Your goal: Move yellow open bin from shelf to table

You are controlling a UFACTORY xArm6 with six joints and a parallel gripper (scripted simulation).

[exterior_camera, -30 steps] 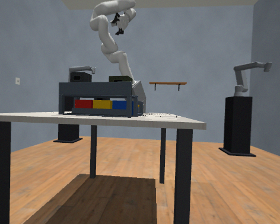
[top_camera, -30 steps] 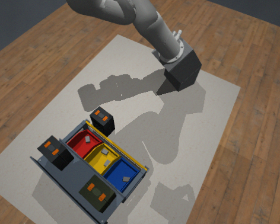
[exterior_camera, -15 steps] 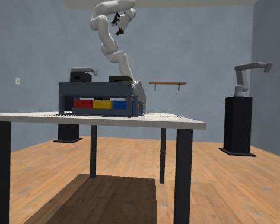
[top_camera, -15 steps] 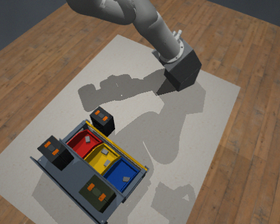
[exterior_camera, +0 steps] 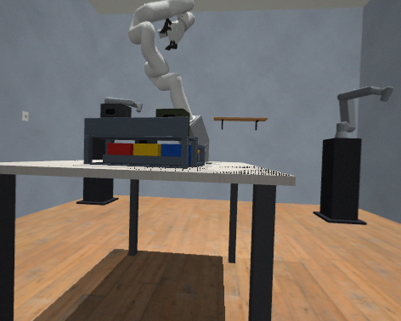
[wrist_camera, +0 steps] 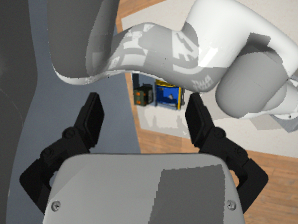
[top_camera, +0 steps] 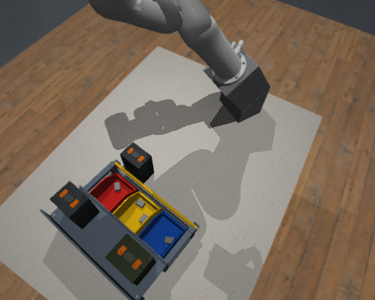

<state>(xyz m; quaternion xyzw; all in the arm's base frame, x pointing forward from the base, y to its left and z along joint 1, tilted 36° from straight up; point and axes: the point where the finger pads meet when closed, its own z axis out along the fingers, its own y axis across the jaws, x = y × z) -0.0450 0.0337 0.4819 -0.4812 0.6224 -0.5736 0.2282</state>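
Gripper and yellow open bin, relative placement. The xArm Gripper (exterior_camera: 170, 37) (wrist_camera: 144, 103) is raised high above the table top (top_camera: 178, 79) (exterior_camera: 224, 171), its fingers wide apart with nothing between them. The yellow open bin (top_camera: 134, 216) (exterior_camera: 147, 149) sits on the lower level of the slate-grey shelf rack (top_camera: 91, 234) (exterior_camera: 135, 126), between the red open bin (top_camera: 108, 194) (exterior_camera: 120, 149) and the blue open bin (top_camera: 162, 236) (exterior_camera: 172, 150) (wrist_camera: 167, 95), with two small grey parts (top_camera: 140, 202) visible in it. From the gripper, the bin lies far below and out across the table, away from the arm's base (top_camera: 245, 91) (exterior_camera: 200, 132). Its open front faces the base side, behind the yellow front rail (top_camera: 154, 194). Judged from this relation, the approach calls for a long descent from the front, the fingers turned to suit the bin. The rail and the close neighbours probably make a straight pull risky; a level lift over the rail seems safer. The black case (top_camera: 137, 160) standing on the table top, near the red bin's end, narrows the approach on that side.
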